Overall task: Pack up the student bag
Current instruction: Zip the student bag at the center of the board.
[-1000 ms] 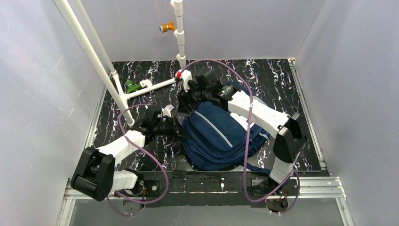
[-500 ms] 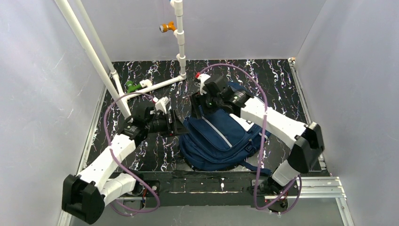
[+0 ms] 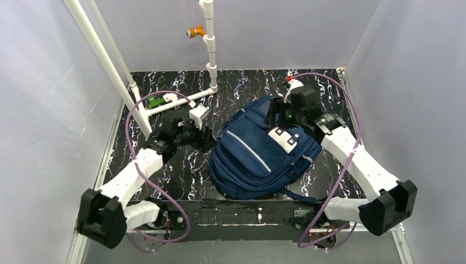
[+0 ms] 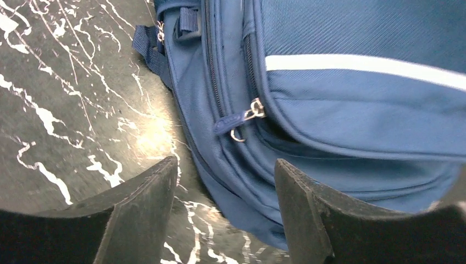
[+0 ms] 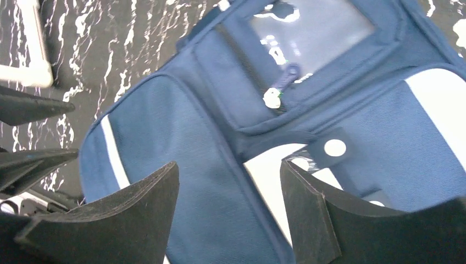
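The student bag (image 3: 255, 157), navy with a grey diagonal stripe and a white patch (image 3: 284, 137), lies flat in the middle of the black marbled table (image 3: 324, 82). My left gripper (image 3: 207, 138) hovers open just off the bag's left edge, touching nothing. In the left wrist view the bag (image 4: 340, 99) and a zip pull (image 4: 244, 116) lie beyond the open left gripper (image 4: 225, 187). My right gripper (image 3: 273, 114) hangs open over the bag's far right corner. The right wrist view has the bag (image 5: 165, 132) below the open, empty right gripper (image 5: 229, 187).
A white pipe frame (image 3: 181, 99) with a green fitting (image 3: 154, 102) stands at the back left of the table, and an orange valve (image 3: 193, 32) sits on the upright pipe. Grey walls close in three sides. Purple cables loop from both arms.
Both grippers have opened. The right arm swung far to the right, the left stayed by the bag's left edge. The bag's top has come into fuller view, showing its white patch.
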`<state>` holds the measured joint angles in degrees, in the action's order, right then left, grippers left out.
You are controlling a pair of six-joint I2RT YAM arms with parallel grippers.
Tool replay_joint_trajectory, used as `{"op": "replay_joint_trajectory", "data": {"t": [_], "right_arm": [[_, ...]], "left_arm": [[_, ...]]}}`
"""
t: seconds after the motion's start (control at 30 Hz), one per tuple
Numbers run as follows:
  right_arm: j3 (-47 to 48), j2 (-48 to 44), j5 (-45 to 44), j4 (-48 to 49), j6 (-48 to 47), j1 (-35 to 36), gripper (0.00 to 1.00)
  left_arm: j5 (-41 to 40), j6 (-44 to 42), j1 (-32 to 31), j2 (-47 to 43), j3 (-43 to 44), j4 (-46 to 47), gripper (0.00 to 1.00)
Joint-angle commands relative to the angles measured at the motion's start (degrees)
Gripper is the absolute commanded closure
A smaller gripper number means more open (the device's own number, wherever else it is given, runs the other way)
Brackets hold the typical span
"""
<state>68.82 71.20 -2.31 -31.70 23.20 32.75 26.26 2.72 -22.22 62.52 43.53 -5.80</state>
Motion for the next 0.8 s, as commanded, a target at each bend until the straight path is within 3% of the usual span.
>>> {"op": "replay_joint_trajectory", "data": {"t": [0.0,0.13,0.33,0.6,0.67,0.77], "right_arm": [[-3.09,-1.51,8.91,1.74,-1.32,-6.50,0.26],[-5.18,-2.14,11.94,1.82,-3.33,-8.29,0.27],[-6.37,-3.87,12.02,1.58,-5.47,-9.23,0.27],[-7.99,-3.95,13.81,3.27,-5.01,-9.42,0.27],[-7.92,-3.79,14.12,3.25,-4.99,-9.46,0.27],[-7.82,-3.87,14.23,3.35,-5.00,-9.46,0.27]], "left_arm": [[6.70,-20.17,0.87,4.01,-2.82,11.73,0.38],[10.55,-24.15,1.36,6.84,-2.15,12.48,0.43],[11.47,-25.84,1.39,8.45,-1.26,12.83,0.64],[23.07,-24.77,1.39,12.65,2.27,11.18,0.64],[23.93,-27.42,1.39,14.33,4.47,7.00,0.65],[24.58,-29.92,1.37,16.58,6.68,1.84,0.73]]}}
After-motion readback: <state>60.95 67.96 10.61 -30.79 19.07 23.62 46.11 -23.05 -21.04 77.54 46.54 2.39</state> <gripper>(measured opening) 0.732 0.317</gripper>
